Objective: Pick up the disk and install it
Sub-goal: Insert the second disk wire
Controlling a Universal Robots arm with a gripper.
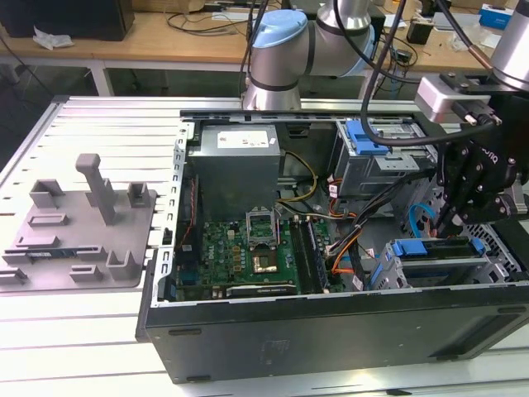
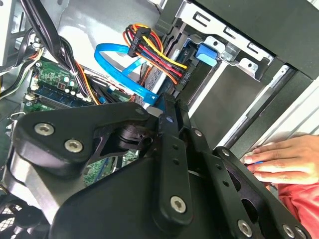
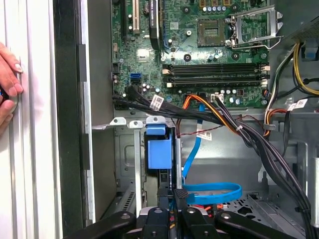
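At the front corner of the open computer case, on the exterior view's right, the gripper [image 1: 448,222] points down just above the lower drive cage. In the first wrist view its fingertips [image 3: 175,195] look drawn together, and I judge it closed on something thin. Whether the tips touch what lies beneath them cannot be told.

Just below the gripper sits the disk [image 1: 436,250], standing on edge in that cage. Its blue carrier bracket runs along its top edge, and in the first wrist view the blue end of the bracket [image 3: 156,149] shows just beyond the fingertips.

The disk is likely dense for its size and stiff, with smooth metal faces that could slip. It will not take knocks or twisting well. The safest hold is across the bracket's long side rails, keeping off the label face and the connector end.

A blue flat cable [image 3: 212,191] loops beside the gripper, near enough to snag. Beyond it, orange and black wire bundles cross toward the motherboard [image 3: 199,55].

Outside the case wall, a person's hand [image 3: 7,84] rests on the table rail. Farther off, on the exterior view's left, the grey fixture tray [image 1: 78,240] stands well apart.
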